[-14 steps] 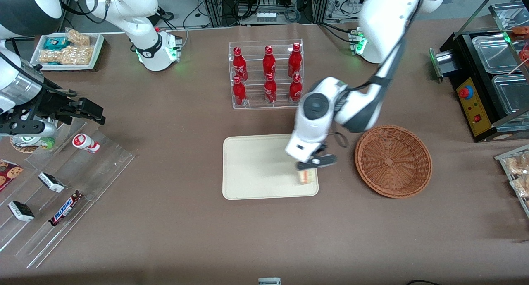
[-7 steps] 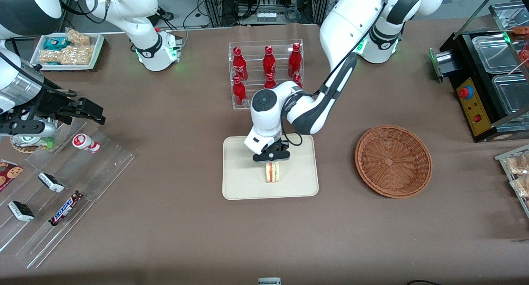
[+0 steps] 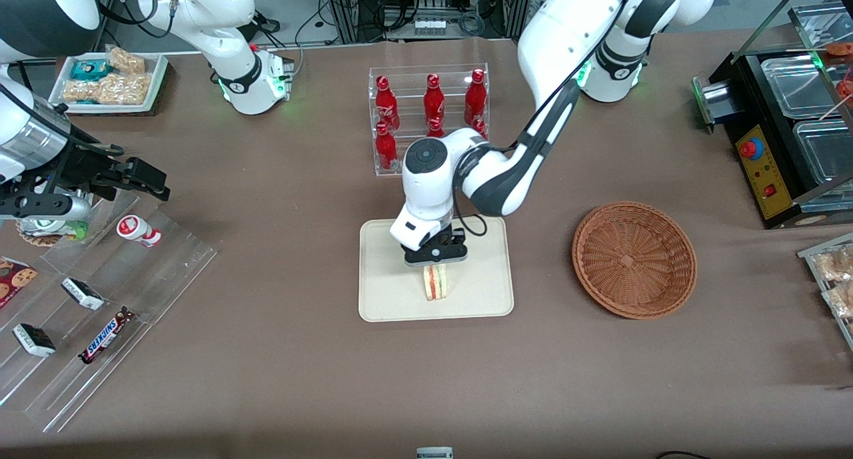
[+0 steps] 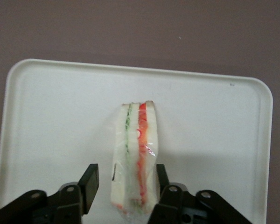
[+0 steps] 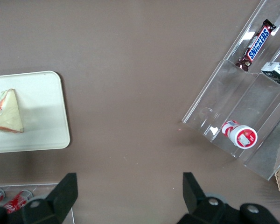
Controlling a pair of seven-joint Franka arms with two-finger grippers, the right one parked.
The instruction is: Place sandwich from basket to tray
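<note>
The sandwich [image 3: 436, 282] stands on its edge on the cream tray [image 3: 376, 302], near the tray's middle, wrapped in clear film. Its orange-red and green layers show in the left wrist view [image 4: 133, 154]. It also shows in the right wrist view [image 5: 7, 112] on the tray [image 5: 42, 126]. My left gripper [image 3: 436, 259] hangs just above it, open, with a finger on each side [image 4: 126, 173]. One finger [image 4: 89, 179] stands clear of the bread; the other is close against it. The wicker basket [image 3: 633, 259] is empty, beside the tray toward the working arm's end.
A clear rack of red bottles [image 3: 430, 119] stands farther from the front camera than the tray. Stepped acrylic racks [image 3: 100, 312] with snack bars lie toward the parked arm's end. A black appliance [image 3: 773, 132] stands at the working arm's end.
My gripper carried the sandwich from the tray's edge nearest the basket to the tray's middle. The sandwich now rests on the tray and the fingers have parted from it.
</note>
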